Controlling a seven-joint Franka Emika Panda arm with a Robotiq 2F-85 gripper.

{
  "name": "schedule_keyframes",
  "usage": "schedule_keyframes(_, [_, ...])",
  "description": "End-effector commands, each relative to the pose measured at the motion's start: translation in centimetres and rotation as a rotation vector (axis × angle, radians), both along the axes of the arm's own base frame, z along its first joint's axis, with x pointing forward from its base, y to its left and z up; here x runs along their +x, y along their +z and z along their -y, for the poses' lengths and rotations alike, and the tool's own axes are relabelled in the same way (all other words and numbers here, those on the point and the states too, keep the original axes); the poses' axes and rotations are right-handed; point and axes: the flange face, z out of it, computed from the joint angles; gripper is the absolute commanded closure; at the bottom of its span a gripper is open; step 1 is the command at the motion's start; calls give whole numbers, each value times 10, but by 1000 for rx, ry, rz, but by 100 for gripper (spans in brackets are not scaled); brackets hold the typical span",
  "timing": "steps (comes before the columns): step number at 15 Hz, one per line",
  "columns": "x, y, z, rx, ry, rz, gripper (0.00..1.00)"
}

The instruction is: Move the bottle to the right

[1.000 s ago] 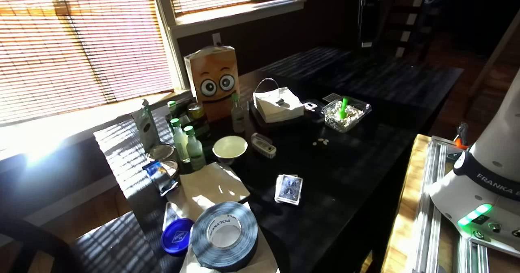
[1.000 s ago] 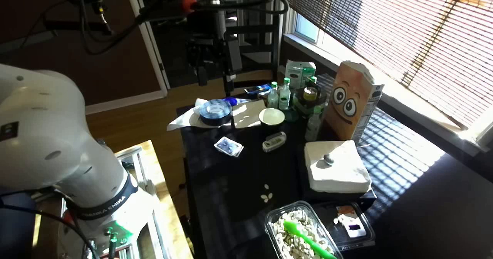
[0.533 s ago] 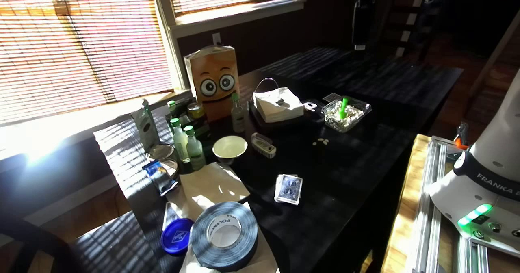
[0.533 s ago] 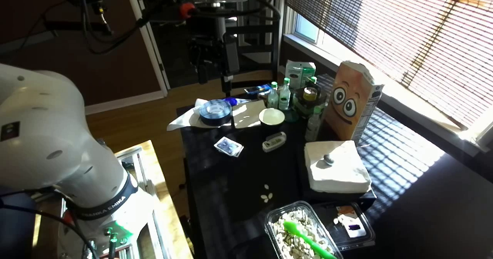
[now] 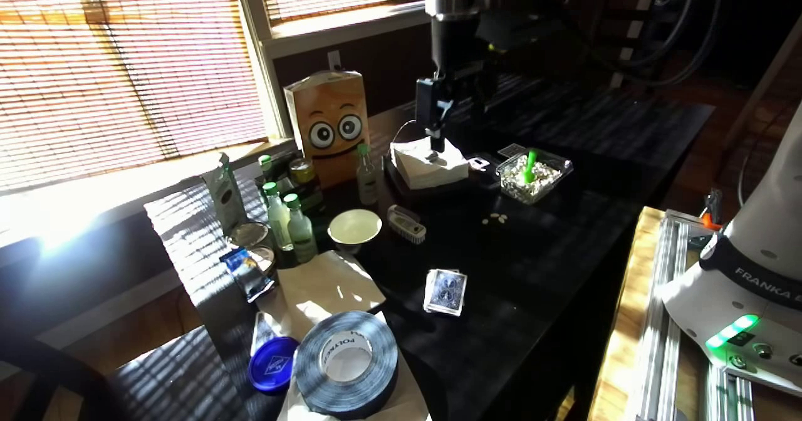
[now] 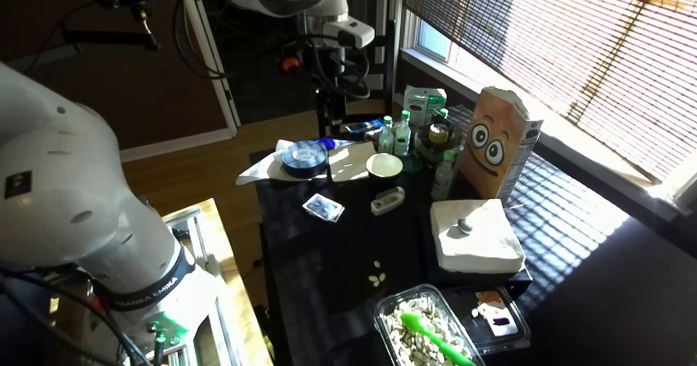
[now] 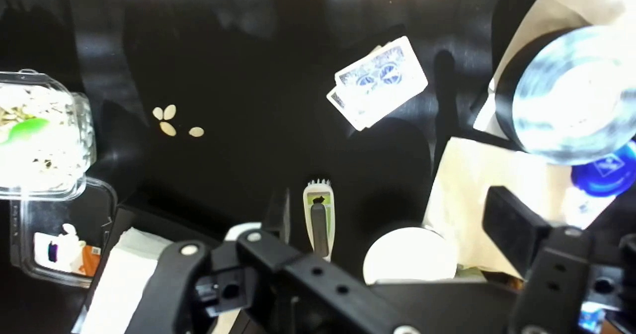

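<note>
The bottle (image 5: 367,180), small, slim, pale and green-capped, stands upright in front of the brown box with a face (image 5: 332,129). It also shows in an exterior view (image 6: 443,178), beside the box (image 6: 493,145). Two similar pale green bottles (image 5: 301,233) stand close together, apart from it. My gripper (image 5: 454,123) hangs in the air, apart from the bottle; it also shows in an exterior view (image 6: 335,118). In the wrist view my gripper (image 7: 397,219) is wide open with nothing held between its fingers. The bottle cannot be made out in the wrist view.
A pale bowl (image 5: 354,228) and a brush (image 5: 406,224) lie near the bottle. A white cloth-covered block (image 6: 476,235) stands beside it. A card deck (image 5: 445,291), a tape roll (image 5: 313,364) and a tub with a green spoon (image 6: 400,339) are on the table.
The arm has swung round. My gripper has moved left and lower into an exterior view, and slightly right and farther off in an exterior view. The bottle and other objects have not moved.
</note>
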Motion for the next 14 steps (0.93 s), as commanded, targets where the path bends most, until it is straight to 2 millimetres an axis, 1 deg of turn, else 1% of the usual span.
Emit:
schedule_keyframes(1, [42, -49, -5, -10, -134, -35, 0])
schedule_keyframes(3, [54, -77, -5, -12, -173, -75, 0])
schedule_keyframes(4, [59, -86, -6, -6, -182, -99, 0])
schedule_keyframes(5, [61, -92, -8, -4, -175, -133, 0])
schedule_keyframes(7, [59, -86, -13, -11, -121, -203, 0])
schedule_keyframes(8, [52, -94, -6, -3, -146, -155, 0])
schedule_keyframes(12, [57, -90, -12, -9, -131, -192, 0])
schedule_keyframes(13, [60, -93, -12, -1, -144, -196, 0])
schedule_keyframes(14, [66, -98, -5, 17, -152, -183, 0])
